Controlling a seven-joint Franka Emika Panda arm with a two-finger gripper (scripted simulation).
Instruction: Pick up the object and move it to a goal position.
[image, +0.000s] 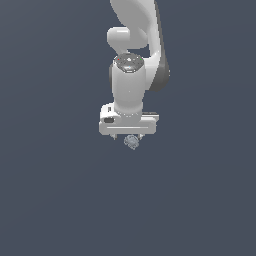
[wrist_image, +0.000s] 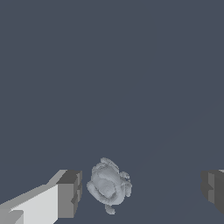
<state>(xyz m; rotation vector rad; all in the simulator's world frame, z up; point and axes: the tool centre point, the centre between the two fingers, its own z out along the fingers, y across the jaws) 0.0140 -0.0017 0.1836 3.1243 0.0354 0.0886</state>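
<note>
My gripper spread wide, grey rock-like clump between my fingers, just beside one pad, wide gap to the other, bare floor all around

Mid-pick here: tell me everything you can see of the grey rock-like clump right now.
The grey clump is small, lumpy and mottled, rough and faceted like stone, with a small nub sticking out of one end. It sits between the open fingers, much closer to one than the other, with a thin gap showing, so apparently untouched. In the exterior view it peeks out just beneath the white gripper, narrower than it. Whether it rests on the floor cannot be told.
</note>
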